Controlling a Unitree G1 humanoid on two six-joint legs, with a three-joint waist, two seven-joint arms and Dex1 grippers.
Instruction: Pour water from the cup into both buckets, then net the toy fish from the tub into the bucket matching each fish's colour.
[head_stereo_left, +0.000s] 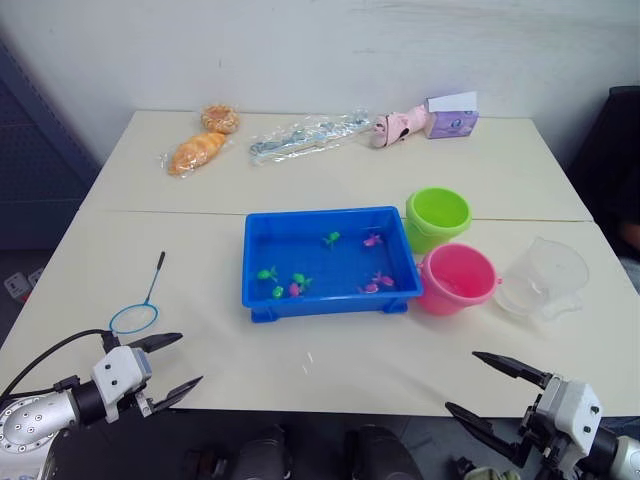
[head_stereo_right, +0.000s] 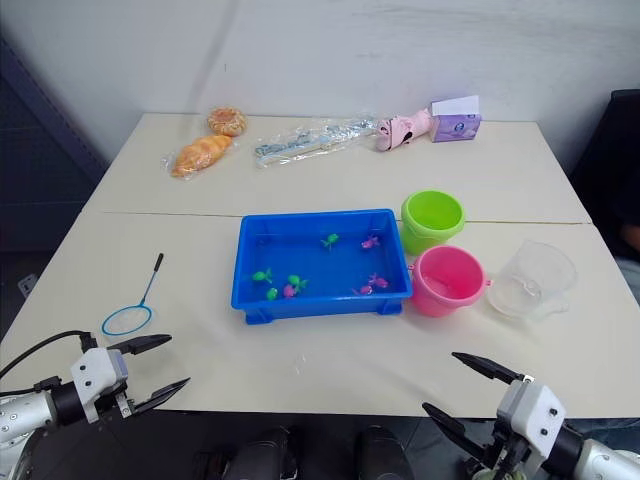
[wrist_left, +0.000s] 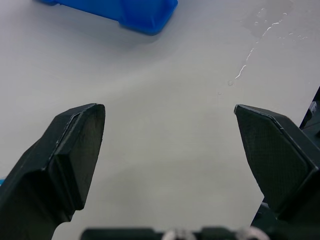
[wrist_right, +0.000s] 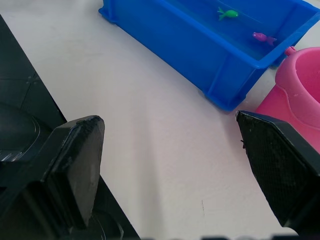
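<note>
Centrally on the cream table (head_stereo_left: 300, 375) sits the shallow rectangular bright blue plastic tub (head_stereo_left: 330, 262), holding tiny green and pink toy fish (head_stereo_left: 296, 284) (scattered across its floor). Just right of it stand the lime green bucket (head_stereo_left: 437, 218), farther back, and the pink bucket (head_stereo_left: 457, 279), nearer. Right of those, the wide transparent plastic measuring cup (head_stereo_left: 543, 277) stands upright. Left of the tub lies the small round net (head_stereo_left: 140, 308) with light blue rim and thin dark handle. At the near edge, the left gripper (head_stereo_left: 170, 362) and right gripper (head_stereo_left: 482, 385) hover with fingers spread, grasping nothing. Wrapped bread (head_stereo_left: 196, 151), a plastic bag (head_stereo_left: 308, 136) and a purple box (head_stereo_left: 452, 122) lie along the far side.
</note>
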